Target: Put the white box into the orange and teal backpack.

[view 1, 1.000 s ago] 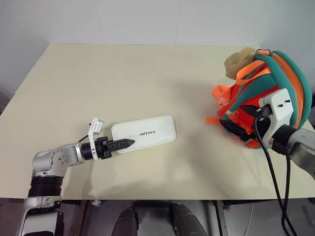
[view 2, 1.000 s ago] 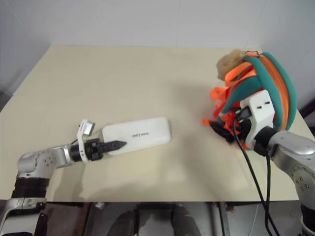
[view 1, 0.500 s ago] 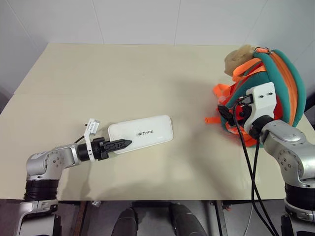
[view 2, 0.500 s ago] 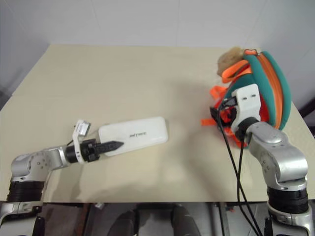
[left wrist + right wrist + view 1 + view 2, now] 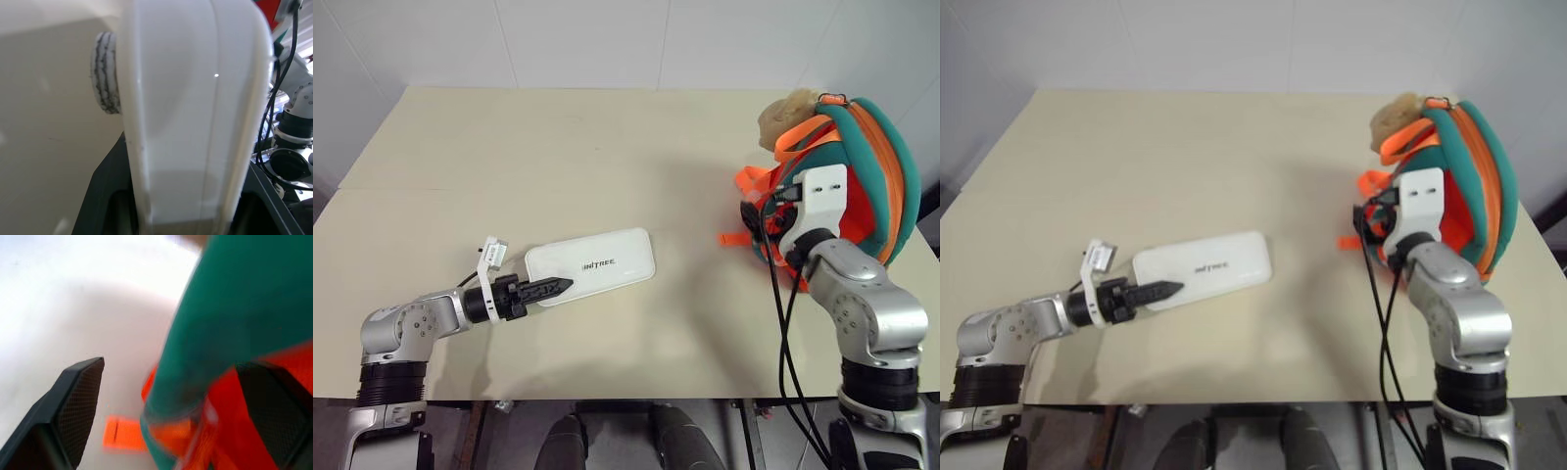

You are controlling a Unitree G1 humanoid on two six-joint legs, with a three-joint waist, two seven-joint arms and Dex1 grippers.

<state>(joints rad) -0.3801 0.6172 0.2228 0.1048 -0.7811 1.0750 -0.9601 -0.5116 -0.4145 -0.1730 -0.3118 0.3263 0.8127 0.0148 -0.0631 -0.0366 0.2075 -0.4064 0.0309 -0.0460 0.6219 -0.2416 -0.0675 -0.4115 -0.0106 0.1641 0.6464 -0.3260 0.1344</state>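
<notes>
My left gripper (image 5: 558,287) has its two black fingers pinched on the near short end of the flat white rectangular box (image 5: 592,265) with rounded corners and small dark lettering on its lid. One finger lies over the lid, and through the left wrist camera the box's rounded edge (image 5: 195,112) runs straight out from between my fingers, so the jaws stand only as far apart as the thin case is thick. From those fingertips the box reaches away toward the middle of the pale beige table (image 5: 558,147), lying flat, or very nearly flat, on it.

My right gripper (image 5: 756,217) is spread wide and grasps nothing. In the right wrist camera one black finger (image 5: 73,401) stands over bare tabletop and the other (image 5: 279,401) sits against the orange fabric, with a teal edge of the small orange and teal backpack (image 5: 862,171) running between them. The backpack stands upright just beyond those fingertips. A beige plush toy (image 5: 785,115) sits at the far top of the backpack, beyond my right fingers, and a loose orange strap end (image 5: 734,238) lies on the table beside them. The box is well apart from the backpack, with open table between.
</notes>
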